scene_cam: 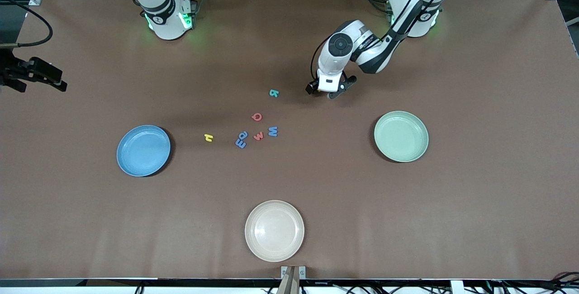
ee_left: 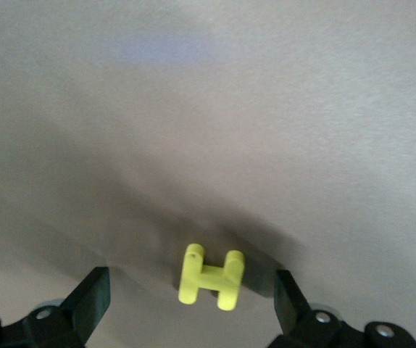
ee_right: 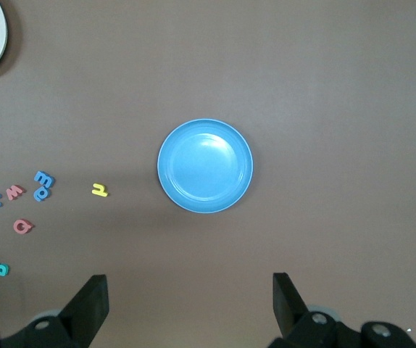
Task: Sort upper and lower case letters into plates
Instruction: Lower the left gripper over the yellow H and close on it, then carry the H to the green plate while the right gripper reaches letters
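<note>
My left gripper [scene_cam: 332, 91] is low over the table with its fingers open. A yellow letter H [ee_left: 210, 278] lies flat on the table between its fingers [ee_left: 92, 293]; the hand hides it in the front view. A teal letter [scene_cam: 273, 92], a red Q [scene_cam: 257, 116], a blue W [scene_cam: 272, 131], a red w [scene_cam: 258, 136], two blue letters [scene_cam: 241, 139] and a small yellow letter [scene_cam: 208, 137] lie mid-table. The blue plate [scene_cam: 143, 150] and the mint green plate [scene_cam: 401, 136] are empty. My right gripper [ee_right: 188, 285] is open, empty and high above the table beside the blue plate [ee_right: 205, 166].
A cream-beige plate [scene_cam: 274, 230] sits empty near the table's front edge, nearer the front camera than the letters. The right arm's hand [scene_cam: 45, 77] shows at the edge of the front view and waits.
</note>
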You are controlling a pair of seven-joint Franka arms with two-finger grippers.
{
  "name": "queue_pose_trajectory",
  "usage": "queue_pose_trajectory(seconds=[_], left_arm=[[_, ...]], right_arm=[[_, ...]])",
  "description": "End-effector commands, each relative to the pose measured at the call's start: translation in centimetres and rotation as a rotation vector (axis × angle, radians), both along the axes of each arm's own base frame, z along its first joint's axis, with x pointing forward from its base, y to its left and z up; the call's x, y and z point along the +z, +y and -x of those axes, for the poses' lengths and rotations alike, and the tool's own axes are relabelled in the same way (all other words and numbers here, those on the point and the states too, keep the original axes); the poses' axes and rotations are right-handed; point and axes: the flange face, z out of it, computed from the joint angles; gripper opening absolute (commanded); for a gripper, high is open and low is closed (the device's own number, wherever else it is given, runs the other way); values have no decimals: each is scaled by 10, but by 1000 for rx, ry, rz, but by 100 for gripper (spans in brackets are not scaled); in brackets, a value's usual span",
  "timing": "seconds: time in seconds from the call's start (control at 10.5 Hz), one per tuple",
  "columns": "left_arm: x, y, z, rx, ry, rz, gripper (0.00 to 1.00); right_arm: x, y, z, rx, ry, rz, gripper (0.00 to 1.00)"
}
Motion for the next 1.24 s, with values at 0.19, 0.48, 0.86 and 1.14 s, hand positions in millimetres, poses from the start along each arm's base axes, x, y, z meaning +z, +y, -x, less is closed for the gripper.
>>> queue_pose_trajectory(seconds=[0.19, 0.48, 0.86, 1.14], left_arm=[[6, 2, 5, 10, -23, 0, 100], [7, 2, 4, 12, -25, 1, 43], [8, 1, 3, 13, -27, 4, 30], [15, 1, -2, 15, -38, 8, 29]], right_arm=[[-8, -6, -5, -12, 6, -1, 100], [-31, -3, -22, -10, 21, -5, 100], [-67, 1, -45, -5, 36, -20, 100], [-101, 14, -66, 16, 39, -21, 100]])
